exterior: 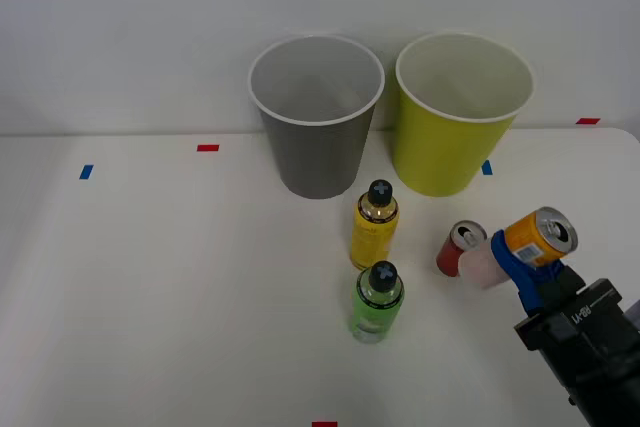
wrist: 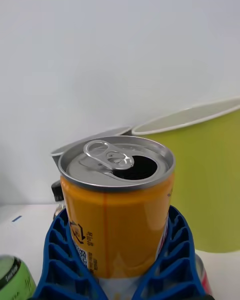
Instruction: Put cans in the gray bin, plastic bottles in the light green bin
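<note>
My right gripper (exterior: 522,252) is shut on the orange can (exterior: 538,236), held tilted well above the table at the right. In the right wrist view the orange can (wrist: 117,215) stands between the blue ribbed fingers (wrist: 60,260), its pull-tab top open. The red can (exterior: 459,248) stands on the table just left of the gripper. A yellow bottle (exterior: 374,225) and a green bottle (exterior: 377,301), both dark-capped, stand in the middle. Behind them are the gray bin (exterior: 317,115) and the light green bin (exterior: 459,114), also seen as the light green bin (wrist: 210,180).
Small red tape marks (exterior: 207,148) and blue tape marks (exterior: 86,172) lie on the white table (exterior: 150,287). A white wall rises right behind the bins. The left half of the table holds no objects.
</note>
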`<state>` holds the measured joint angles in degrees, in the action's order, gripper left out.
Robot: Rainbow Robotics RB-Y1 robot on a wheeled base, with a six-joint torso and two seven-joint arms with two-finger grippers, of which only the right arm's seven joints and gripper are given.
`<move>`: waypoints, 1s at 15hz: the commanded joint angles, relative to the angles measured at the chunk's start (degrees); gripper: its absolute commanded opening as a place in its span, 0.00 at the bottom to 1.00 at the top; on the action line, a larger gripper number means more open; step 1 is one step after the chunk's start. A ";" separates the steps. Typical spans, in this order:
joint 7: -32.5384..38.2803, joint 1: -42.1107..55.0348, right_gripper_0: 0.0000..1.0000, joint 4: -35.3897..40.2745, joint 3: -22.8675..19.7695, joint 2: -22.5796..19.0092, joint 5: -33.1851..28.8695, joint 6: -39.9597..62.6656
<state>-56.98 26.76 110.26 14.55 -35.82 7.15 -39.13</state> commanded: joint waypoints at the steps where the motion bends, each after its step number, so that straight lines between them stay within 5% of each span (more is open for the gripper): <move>1: 0.73 -1.18 0.00 14.72 -2.68 0.49 3.49 16.89; 4: 0.91 -4.70 0.00 22.02 -4.18 2.34 7.18 27.79; 15: 0.82 -32.21 0.00 22.02 -1.10 12.97 5.24 58.20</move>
<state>-56.42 -2.56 132.30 13.37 -24.41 13.89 15.46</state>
